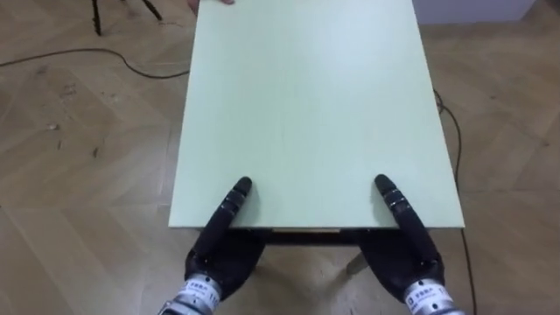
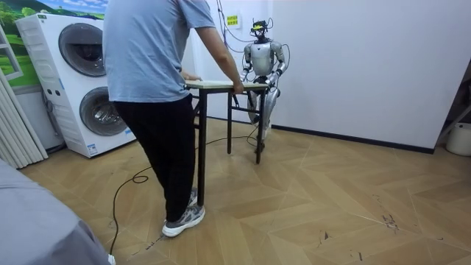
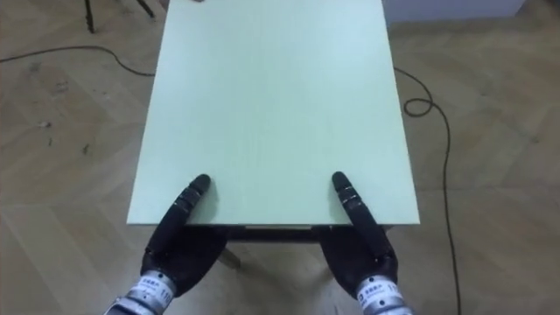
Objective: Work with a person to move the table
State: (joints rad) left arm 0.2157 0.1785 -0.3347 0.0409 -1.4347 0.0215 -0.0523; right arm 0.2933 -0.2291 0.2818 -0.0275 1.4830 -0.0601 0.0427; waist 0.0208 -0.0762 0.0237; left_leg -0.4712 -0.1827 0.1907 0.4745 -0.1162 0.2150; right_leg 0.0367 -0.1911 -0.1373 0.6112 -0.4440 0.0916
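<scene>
Table (image 1: pixel 306 105), long axis running away from me toward a person (image 2: pixel 147 73). My left hand (image 1: pixel 223 256) and right hand (image 1: pixel 402 258) meet its near edge evenly. I cannot tell their grip beneath.

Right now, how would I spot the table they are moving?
Start at the stacked white washing machines in the room view and look toward its right. Between the person in a light blue shirt and the robot stands the rectangular pale green table with dark legs. Only it has a left robot hand and right robot hand at one end.
</scene>
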